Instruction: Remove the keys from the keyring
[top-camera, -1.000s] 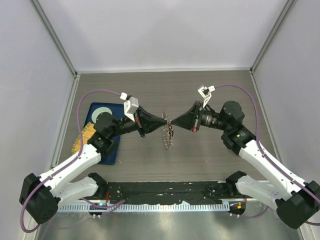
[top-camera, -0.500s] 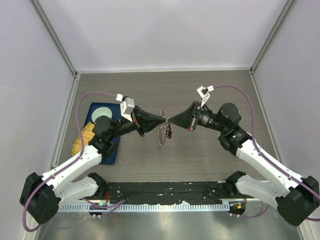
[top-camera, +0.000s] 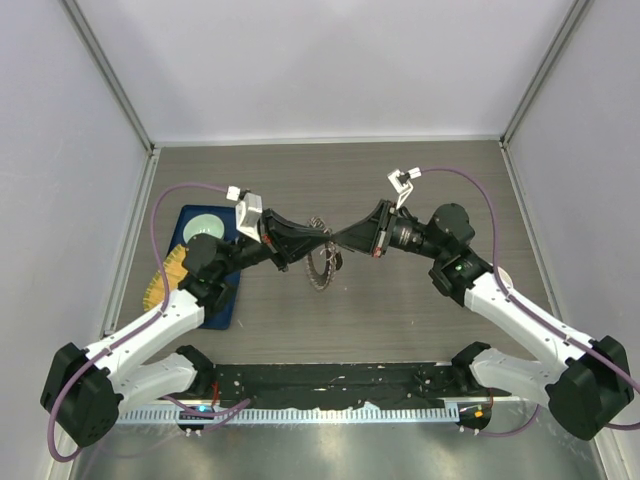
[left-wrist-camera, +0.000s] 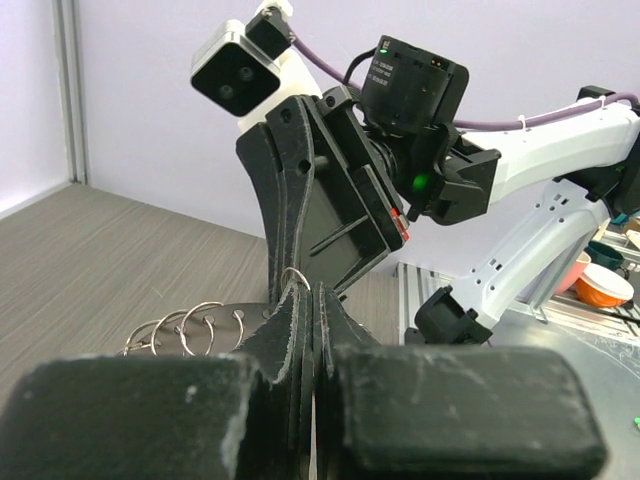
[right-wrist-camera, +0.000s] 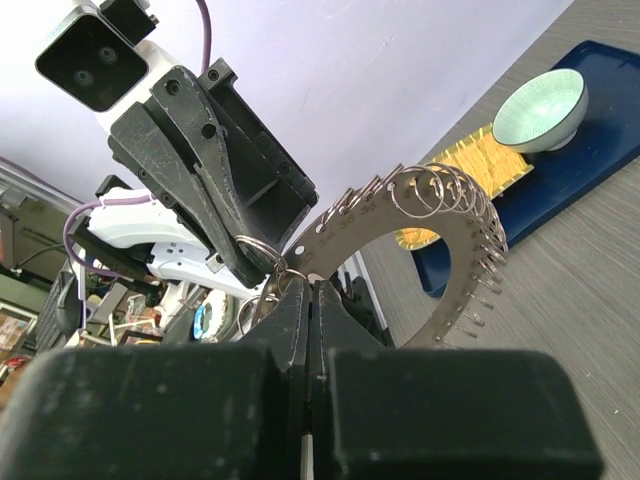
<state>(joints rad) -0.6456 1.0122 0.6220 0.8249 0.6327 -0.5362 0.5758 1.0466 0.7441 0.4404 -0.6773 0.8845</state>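
Left gripper (top-camera: 324, 238), right gripper (top-camera: 338, 241), both clamping one keyring (right-wrist-camera: 400, 235)

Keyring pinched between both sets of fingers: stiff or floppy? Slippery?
Probably stiff: the keyring reads as a flat metal band holding its arc unsupported. The small wire loops along its rim likely swing. Thin bare metal may pivot in a pinch.

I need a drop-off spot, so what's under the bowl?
The bowl sits on a blue tray, with a yellow fringed thing at the tray's left edge. The left arm covers part of the tray, so what lies there is hidden.
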